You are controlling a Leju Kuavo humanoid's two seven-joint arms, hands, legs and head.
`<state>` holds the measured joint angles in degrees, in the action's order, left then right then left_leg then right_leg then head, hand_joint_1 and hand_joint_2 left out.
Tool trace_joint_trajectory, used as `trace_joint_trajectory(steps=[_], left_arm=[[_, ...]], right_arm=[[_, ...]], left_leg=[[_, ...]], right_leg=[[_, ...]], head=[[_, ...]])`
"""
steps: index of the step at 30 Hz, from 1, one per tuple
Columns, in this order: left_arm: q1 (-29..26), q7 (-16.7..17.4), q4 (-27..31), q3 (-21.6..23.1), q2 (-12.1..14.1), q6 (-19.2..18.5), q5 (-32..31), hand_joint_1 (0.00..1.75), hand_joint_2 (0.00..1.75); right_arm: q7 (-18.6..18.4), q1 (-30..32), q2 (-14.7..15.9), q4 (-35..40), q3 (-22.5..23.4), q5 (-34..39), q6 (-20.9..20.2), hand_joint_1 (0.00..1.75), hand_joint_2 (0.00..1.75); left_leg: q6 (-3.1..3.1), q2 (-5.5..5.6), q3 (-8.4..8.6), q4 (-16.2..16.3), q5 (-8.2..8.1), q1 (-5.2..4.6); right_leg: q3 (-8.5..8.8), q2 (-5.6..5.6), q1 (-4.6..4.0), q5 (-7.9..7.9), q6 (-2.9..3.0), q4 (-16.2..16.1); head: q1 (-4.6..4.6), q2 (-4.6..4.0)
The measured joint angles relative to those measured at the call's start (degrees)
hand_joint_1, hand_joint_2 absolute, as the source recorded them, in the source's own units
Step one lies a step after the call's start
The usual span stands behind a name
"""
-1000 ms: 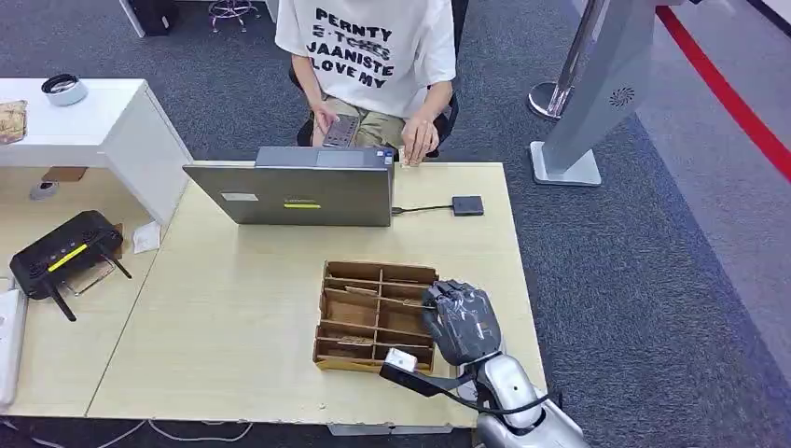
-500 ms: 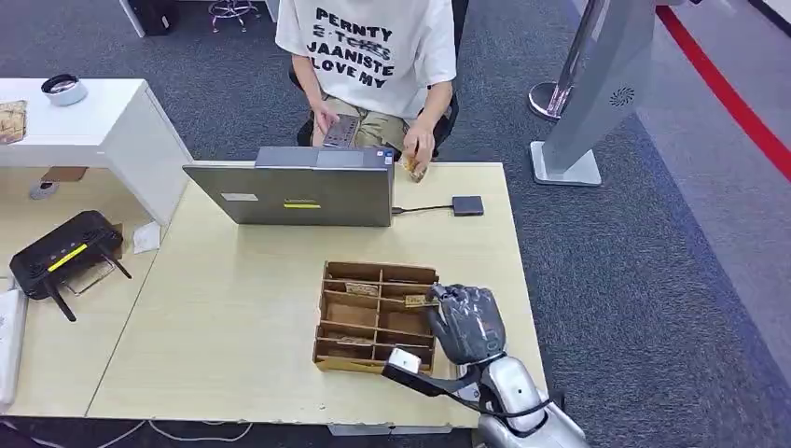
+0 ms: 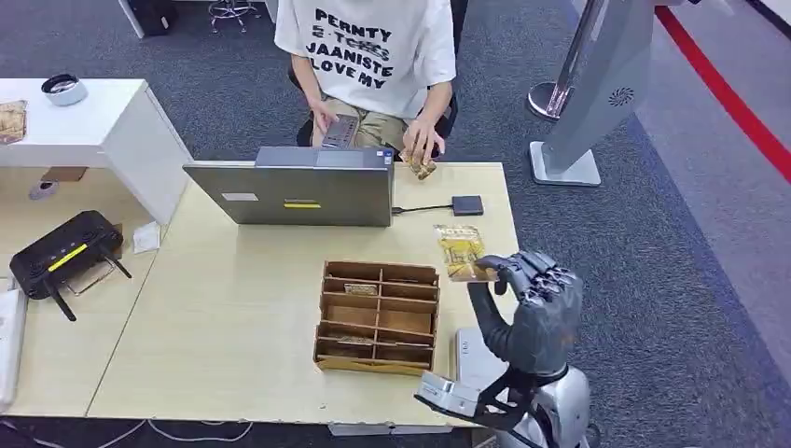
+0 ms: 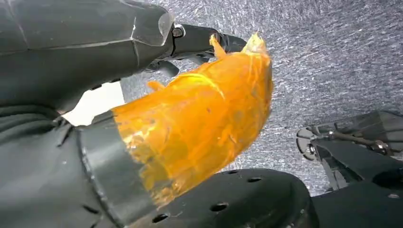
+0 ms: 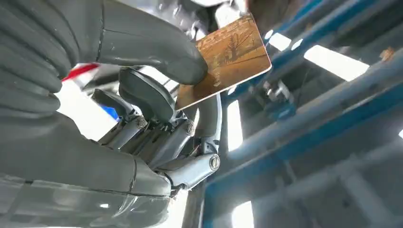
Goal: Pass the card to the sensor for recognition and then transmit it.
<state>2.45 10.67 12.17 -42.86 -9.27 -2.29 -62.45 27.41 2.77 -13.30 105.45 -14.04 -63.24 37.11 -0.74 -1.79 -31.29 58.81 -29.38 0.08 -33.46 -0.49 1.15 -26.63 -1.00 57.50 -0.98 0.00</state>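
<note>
right hand raised just right of the cardboard divider box, thumb and fingers pinching one end of the tan card. card held up above the table, off the box's far right corner, printed face toward the head camera. left hand seen close from its own wrist, orange tape wrapped over part of it; grip impossible to tell. beyond the box, laptop open with its back toward the robot. right of the laptop, small dark sensor on a cable. behind the laptop, seated person in a white printed shirt, one hand at the table's far edge. far left of the box, black router.
</note>
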Motion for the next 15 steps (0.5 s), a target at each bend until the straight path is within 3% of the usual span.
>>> trace_joint_trajectory(steps=[7, 15], left_arm=[[0.00, -0.42, 0.00, -0.24, -0.02, -0.31, 0.48, 0.00, 0.00], [-0.23, -3.50, 0.00, -2.86, 0.35, -3.89, 3.45, 0.00, 0.00]], right_arm=[[0.59, 1.48, -2.91, 3.94, 3.07, 0.18, -0.04, 1.75, 1.75], [0.94, 0.89, -3.59, 4.10, 3.70, -1.29, -0.04, 1.75, 1.75]], left_leg=[[0.00, 0.00, 0.02, 0.00, 0.00, -0.01], [0.00, 0.00, 0.01, 0.00, 0.00, 0.01]], right_leg=[[0.01, 0.00, 0.01, 0.01, 0.00, 0.00], [0.01, 0.01, -0.01, 0.00, 0.00, 0.01]], head=[[0.00, 0.00], [0.02, 0.00]])
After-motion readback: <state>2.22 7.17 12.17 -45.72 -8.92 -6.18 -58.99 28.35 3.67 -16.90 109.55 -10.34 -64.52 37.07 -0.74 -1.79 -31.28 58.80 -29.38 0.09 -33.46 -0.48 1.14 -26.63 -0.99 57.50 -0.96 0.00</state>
